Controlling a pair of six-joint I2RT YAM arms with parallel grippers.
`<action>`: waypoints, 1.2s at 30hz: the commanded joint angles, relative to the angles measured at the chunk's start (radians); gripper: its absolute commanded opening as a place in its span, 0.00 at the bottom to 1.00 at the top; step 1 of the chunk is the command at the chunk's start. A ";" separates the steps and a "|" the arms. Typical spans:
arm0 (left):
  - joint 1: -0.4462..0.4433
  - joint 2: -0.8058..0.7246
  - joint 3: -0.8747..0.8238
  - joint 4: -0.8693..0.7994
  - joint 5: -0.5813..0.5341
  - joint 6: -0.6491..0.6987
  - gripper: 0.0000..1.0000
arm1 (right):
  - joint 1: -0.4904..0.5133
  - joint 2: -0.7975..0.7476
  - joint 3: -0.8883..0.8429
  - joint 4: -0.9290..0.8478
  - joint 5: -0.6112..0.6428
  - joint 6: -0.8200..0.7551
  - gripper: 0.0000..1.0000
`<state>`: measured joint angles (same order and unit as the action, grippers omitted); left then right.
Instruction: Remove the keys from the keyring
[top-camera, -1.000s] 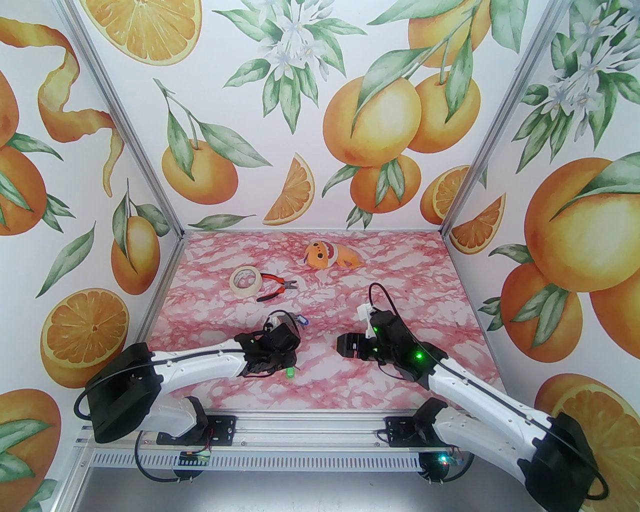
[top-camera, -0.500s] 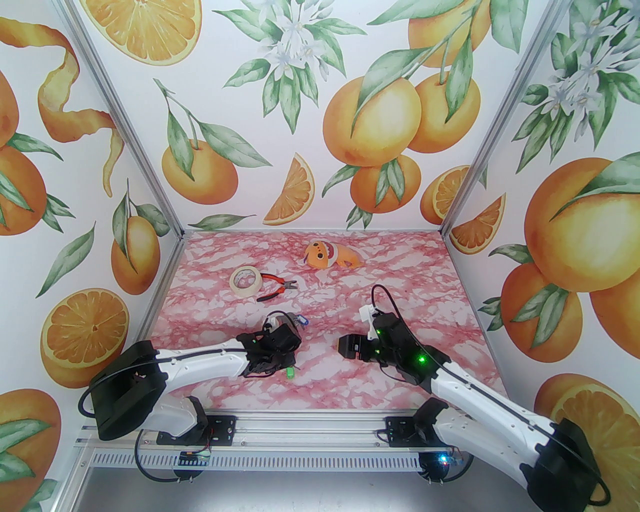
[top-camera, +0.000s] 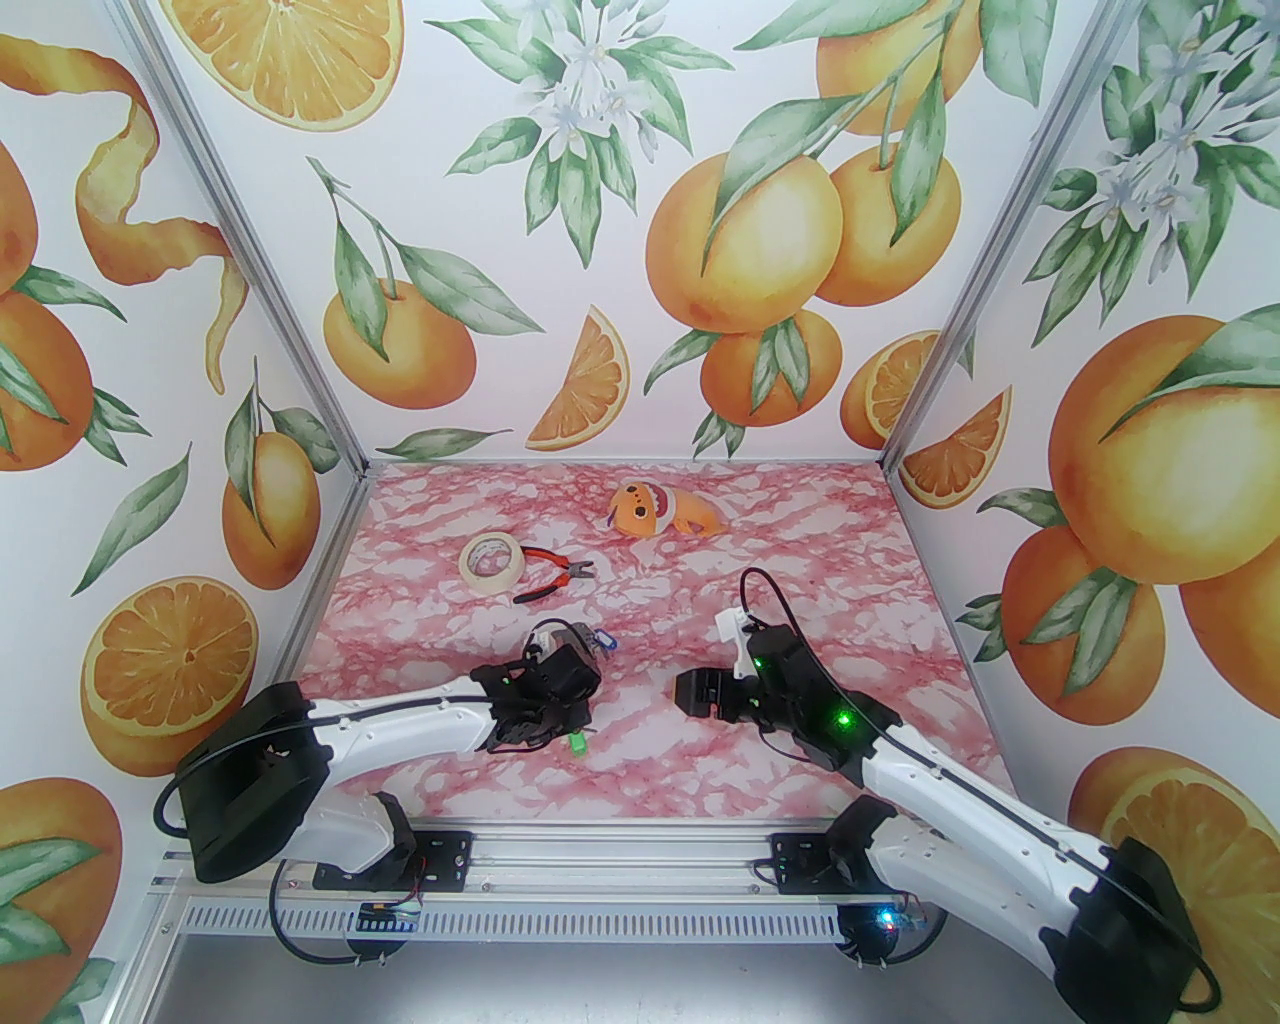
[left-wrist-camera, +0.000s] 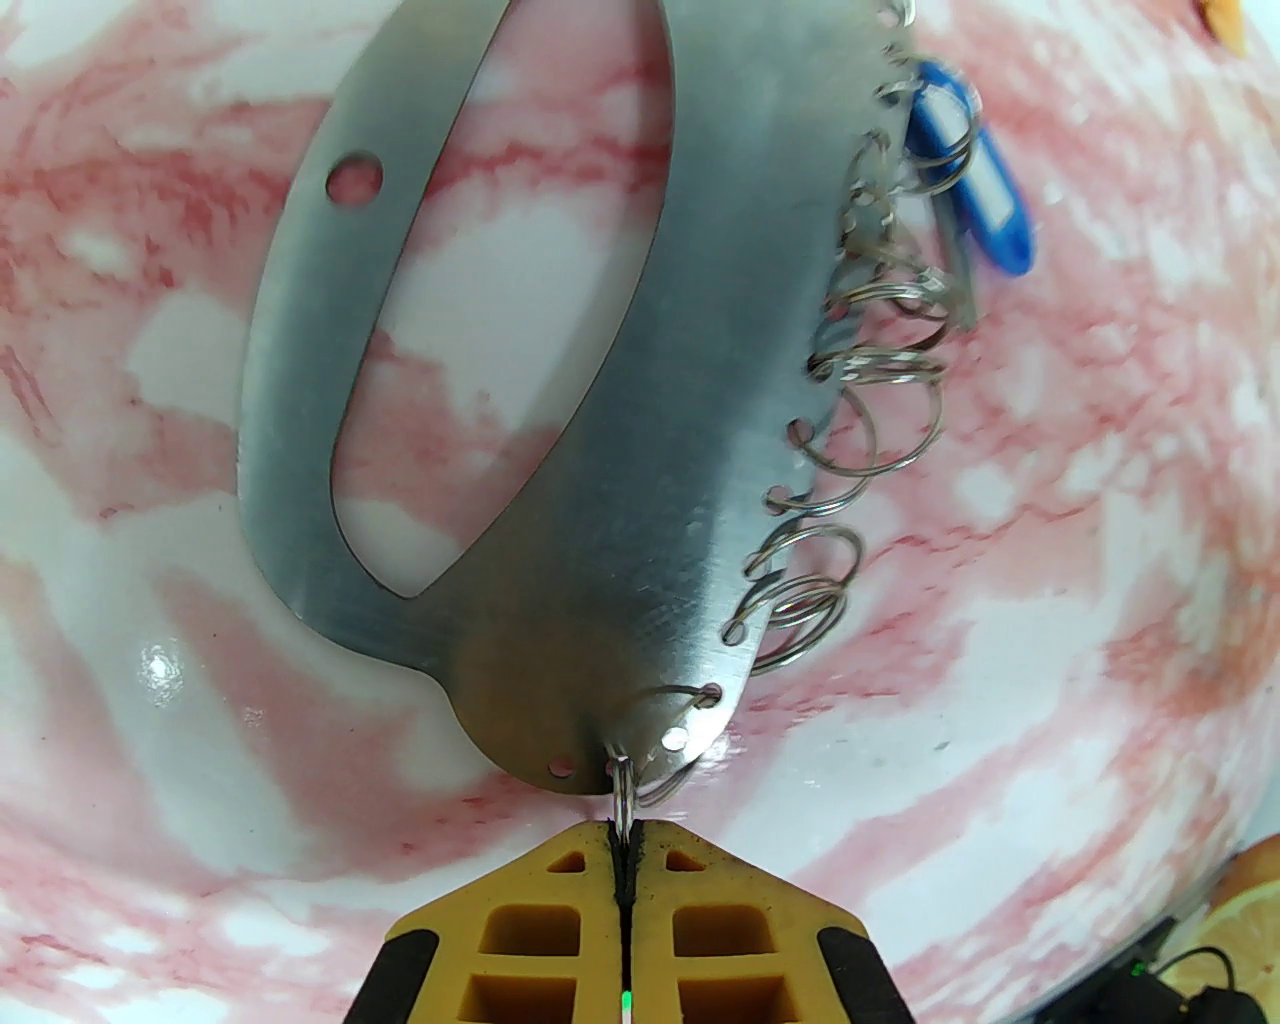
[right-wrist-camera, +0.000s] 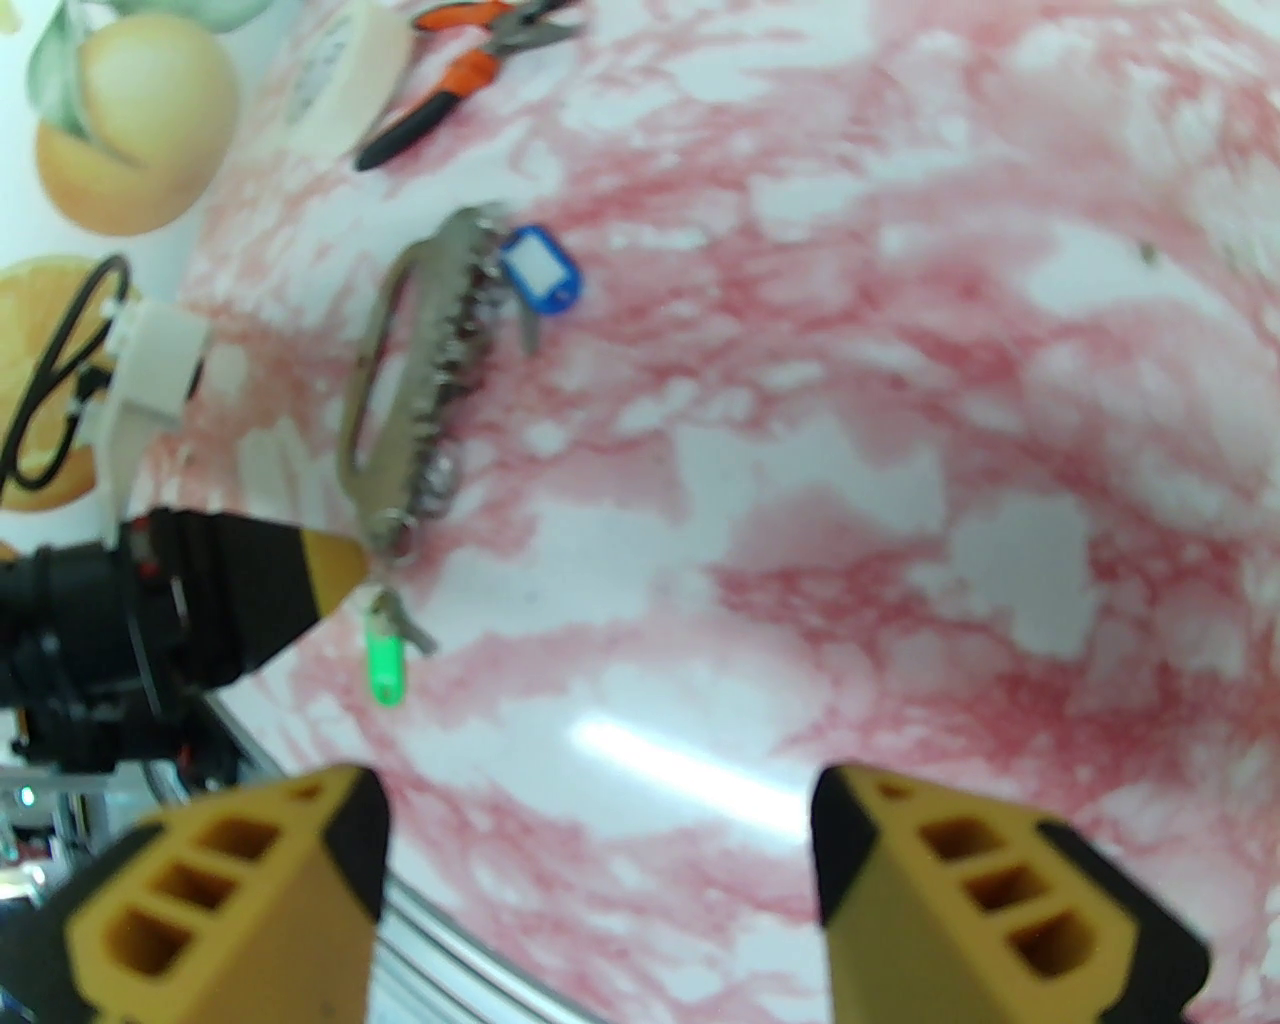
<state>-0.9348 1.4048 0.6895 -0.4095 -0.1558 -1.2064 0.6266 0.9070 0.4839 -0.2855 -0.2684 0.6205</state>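
The keyring (left-wrist-camera: 560, 420) is a flat grey metal loop lying on the pink marbled table, with a row of small wire rings (left-wrist-camera: 870, 360) along its right side. My left gripper (left-wrist-camera: 625, 830) is shut on the small ring at the loop's near end. In the right wrist view the green key (right-wrist-camera: 385, 665) dangles just beyond that left fingertip (right-wrist-camera: 330, 575), and the blue key (right-wrist-camera: 541, 268) lies at the far end of the keyring (right-wrist-camera: 400, 400). From above, the left gripper (top-camera: 578, 722) covers the loop's near part. My right gripper (right-wrist-camera: 600, 850) hovers open to the right, holding nothing.
A roll of beige tape (top-camera: 490, 560) and red-handled pliers (top-camera: 548, 578) lie behind the keyring at the back left. An orange plush toy (top-camera: 655, 510) sits near the back wall. Printed walls close in the left, right and back sides.
My left gripper's jaws have closed onto the small ring at the keyring's near end, and the green key has shifted slightly. The right arm has barely moved.
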 joint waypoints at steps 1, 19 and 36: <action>0.009 -0.070 0.061 -0.034 -0.010 -0.047 0.03 | -0.005 -0.034 0.009 0.100 -0.087 -0.085 0.73; 0.063 -0.090 0.501 -0.227 0.046 -0.107 0.00 | 0.167 -0.110 0.051 0.420 0.061 -0.781 0.62; 0.045 -0.061 0.629 -0.198 0.064 -0.187 0.00 | 0.248 0.145 0.065 0.870 0.336 -1.065 0.43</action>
<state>-0.8837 1.3499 1.2690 -0.6094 -0.0780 -1.3331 0.8703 1.0401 0.5312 0.4534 0.0113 -0.4133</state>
